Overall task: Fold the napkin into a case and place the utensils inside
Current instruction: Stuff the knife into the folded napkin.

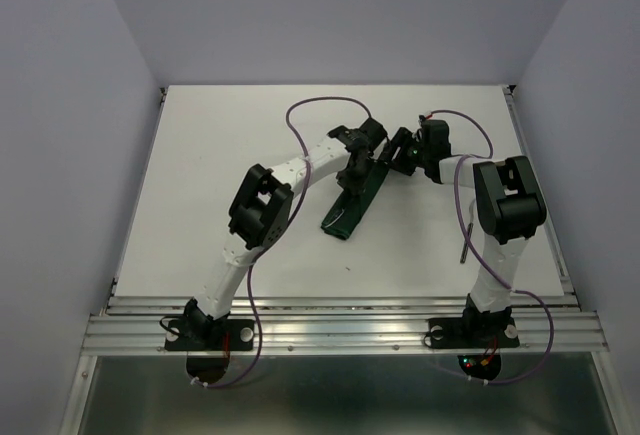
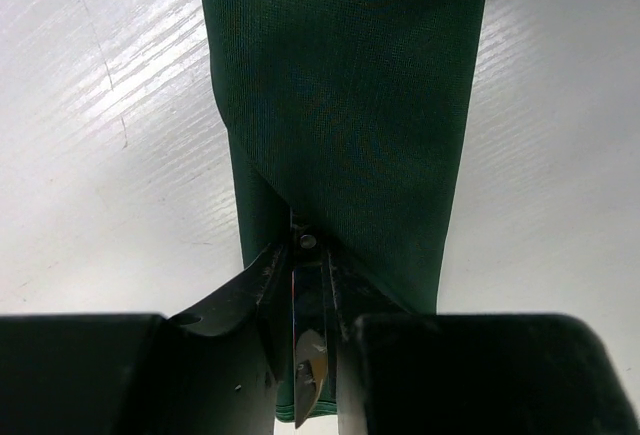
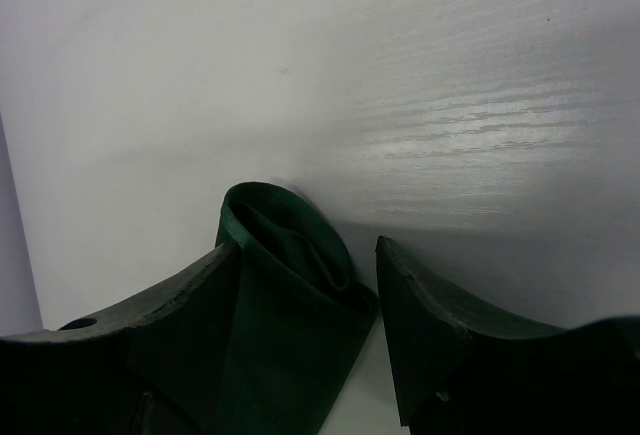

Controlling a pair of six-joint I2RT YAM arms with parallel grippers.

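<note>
The dark green napkin lies folded as a long narrow case (image 1: 348,205) mid-table, running diagonally. My left gripper (image 1: 352,177) sits about midway along it. In the left wrist view this gripper (image 2: 305,255) is shut on a slim silver utensil (image 2: 308,355) that looks like the knife. Its riveted dark part meets the diagonal fold of the case (image 2: 350,105). My right gripper (image 1: 392,160) is beside the far end. Its jaws (image 3: 308,245) stand open around the case's raised open mouth (image 3: 290,225), with the left finger (image 3: 190,295) against the cloth. A second slim utensil (image 1: 466,238) lies on the table by the right arm.
White table (image 1: 220,175) inside pale walls, with a metal rail (image 1: 340,327) along the near edge. The two arms' cables loop over the far part of the table.
</note>
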